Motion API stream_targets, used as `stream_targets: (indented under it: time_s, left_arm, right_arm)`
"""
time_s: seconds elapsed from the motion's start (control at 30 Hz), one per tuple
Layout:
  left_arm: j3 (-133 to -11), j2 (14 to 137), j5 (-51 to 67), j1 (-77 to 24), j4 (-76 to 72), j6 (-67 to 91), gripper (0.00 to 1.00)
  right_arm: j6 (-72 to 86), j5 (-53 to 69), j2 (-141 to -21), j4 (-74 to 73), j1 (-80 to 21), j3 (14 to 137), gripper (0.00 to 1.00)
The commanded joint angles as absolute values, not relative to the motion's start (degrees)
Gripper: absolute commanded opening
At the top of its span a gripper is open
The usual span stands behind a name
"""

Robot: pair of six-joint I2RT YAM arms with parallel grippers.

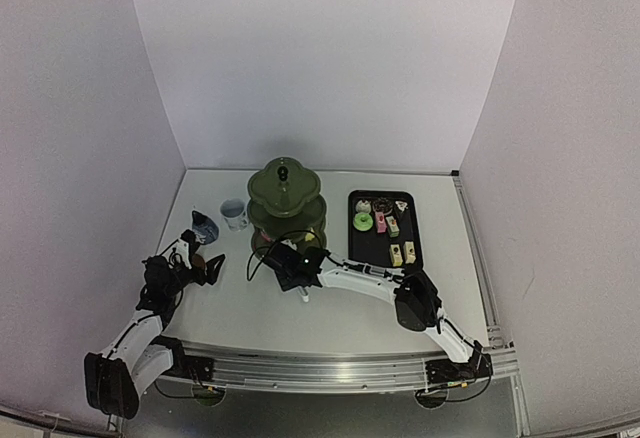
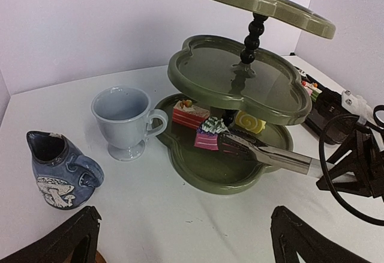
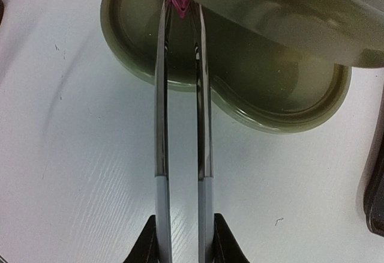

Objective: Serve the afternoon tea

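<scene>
The dark green three-tier stand [image 1: 283, 198] stands mid-table. On its bottom tier [image 2: 222, 173] lie a red slice [image 2: 191, 114], a pink cake [image 2: 207, 138] and a yellow roll [image 2: 250, 122]. My right gripper [image 1: 300, 270] is shut on metal tongs [image 3: 180, 125] whose tips hold the pink cake [image 3: 179, 0] on the bottom tier. The white cup [image 2: 125, 122] and the small blue cup [image 2: 57, 170] stand left of the stand. My left gripper [image 2: 186, 215] is open and empty, low over the table in front of them. A brown bit [image 2: 98, 256] shows by its left finger.
The black tray [image 1: 352, 248] right of the stand holds several small cakes and a green doughnut [image 1: 362, 221]. White walls enclose the table on three sides. A black cable [image 2: 336, 155] loops by the right arm.
</scene>
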State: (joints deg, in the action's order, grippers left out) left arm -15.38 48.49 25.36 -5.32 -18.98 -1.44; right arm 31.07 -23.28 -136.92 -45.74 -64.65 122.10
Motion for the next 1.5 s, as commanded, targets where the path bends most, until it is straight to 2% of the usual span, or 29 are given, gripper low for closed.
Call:
stream_targets:
  time_s: [0.0, 0.27, 0.4, 0.93, 1.23, 1.47]
  left_arm:
    - [-17.23, 47.96, 25.49, -5.60, -19.07, -1.85, 1.00]
    - [-17.23, 47.90, 25.48, -5.61, -19.07, -1.85, 1.00]
    - [-17.20, 47.86, 25.48, -5.62, -19.07, -1.85, 1.00]
    - [-17.23, 47.81, 25.57, -5.59, -18.90, -2.22, 1.00]
    - [-17.38, 47.64, 25.42, -5.59, -18.64, -2.65, 1.00]
    - [-17.46, 47.86, 25.54, -5.62, -18.92, -2.60, 1.00]
  right_arm:
    - [31.70, -22.76, -137.54, -44.38, -64.53, 123.03, 0.12]
    - [32.17, -22.62, -136.31, -44.47, -64.51, 122.02, 0.29]
    - [32.23, -22.43, -134.67, -44.45, -64.52, 120.41, 0.32]
    - [30.59, -19.17, -124.39, -44.60, -64.72, 113.72, 0.35]
    - [31.71, -13.82, -110.16, -46.41, -64.62, 98.69, 0.33]
    - [37.67, -17.81, -95.80, -53.86, -61.95, 86.53, 0.32]
